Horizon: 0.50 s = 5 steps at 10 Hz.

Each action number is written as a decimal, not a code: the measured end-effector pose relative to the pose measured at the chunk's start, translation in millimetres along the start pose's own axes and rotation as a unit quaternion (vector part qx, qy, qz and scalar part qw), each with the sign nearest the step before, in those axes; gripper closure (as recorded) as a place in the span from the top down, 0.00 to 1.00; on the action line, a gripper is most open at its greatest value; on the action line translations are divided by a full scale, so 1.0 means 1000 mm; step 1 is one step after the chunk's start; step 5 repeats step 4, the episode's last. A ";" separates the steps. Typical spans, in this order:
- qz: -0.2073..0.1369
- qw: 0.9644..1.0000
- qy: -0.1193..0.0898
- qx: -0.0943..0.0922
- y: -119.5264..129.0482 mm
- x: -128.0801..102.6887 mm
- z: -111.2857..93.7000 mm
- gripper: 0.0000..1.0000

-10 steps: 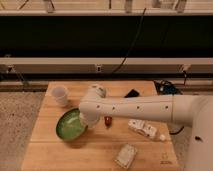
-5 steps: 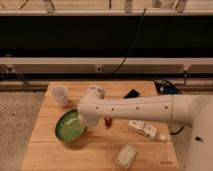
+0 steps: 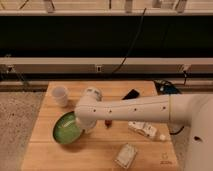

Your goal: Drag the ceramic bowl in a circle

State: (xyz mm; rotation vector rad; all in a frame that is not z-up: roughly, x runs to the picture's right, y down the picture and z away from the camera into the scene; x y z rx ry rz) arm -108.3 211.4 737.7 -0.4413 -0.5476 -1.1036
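Note:
The ceramic bowl [image 3: 65,130] is wide, shallow and green with a dark rim. My gripper holds it tilted over the left front part of the wooden table [image 3: 100,150]. My white arm reaches in from the right, and its elbow housing covers most of the gripper [image 3: 83,125]. The gripper is down at the bowl's right rim. The contact between them is hidden by the arm.
A small white cup [image 3: 60,95] stands behind the bowl at the back left. A black object [image 3: 131,94] lies at the back. A small red item [image 3: 107,121] sits under the arm. A white packet [image 3: 143,129] and a wrapped snack [image 3: 126,155] lie to the right and front.
The bowl has been carried slightly to the left and toward the front edge, with the arm's end moving along with it.

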 end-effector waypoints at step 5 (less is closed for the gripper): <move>0.000 1.000 0.003 0.000 -0.011 0.002 0.002 0.03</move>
